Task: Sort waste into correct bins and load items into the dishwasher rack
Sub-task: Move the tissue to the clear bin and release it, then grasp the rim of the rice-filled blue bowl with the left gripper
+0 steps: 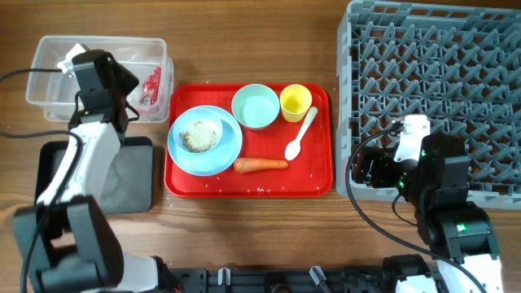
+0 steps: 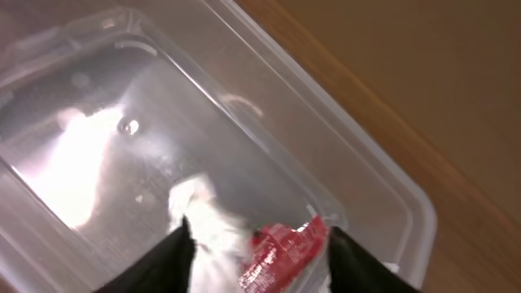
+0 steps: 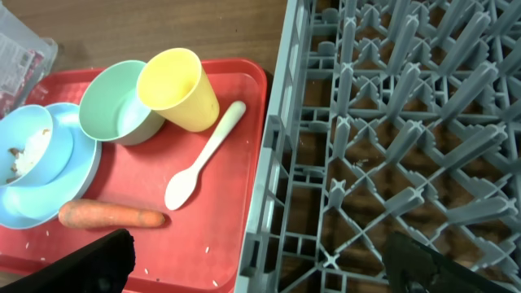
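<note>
My left gripper (image 2: 260, 262) is open above the clear tub (image 2: 350, 163). A crumpled white tissue (image 2: 207, 232) and the red wrapper (image 2: 286, 251) lie in the tub between its fingers. In the overhead view this gripper (image 1: 122, 81) hangs over the tub (image 1: 49, 98), next to the wrapper (image 1: 151, 85). The black tray (image 1: 130, 175) lies below. A carrot (image 1: 260, 164), a light blue bowl (image 1: 200, 136) of rice scraps on a light blue plate (image 1: 232, 155), a mint-green bowl (image 1: 256, 106), a yellow cup (image 1: 295, 101) and a white spoon (image 1: 300, 134) sit on the red tray (image 1: 317, 179). My right gripper (image 3: 260, 277) is open and empty over the left edge of the grey rack (image 1: 440, 73).
Rice grains are scattered on the red tray (image 3: 236, 212). The right arm's cable (image 1: 358, 203) loops over the table in front of the rack. The rack's upright pegs (image 3: 407, 122) fill the right side.
</note>
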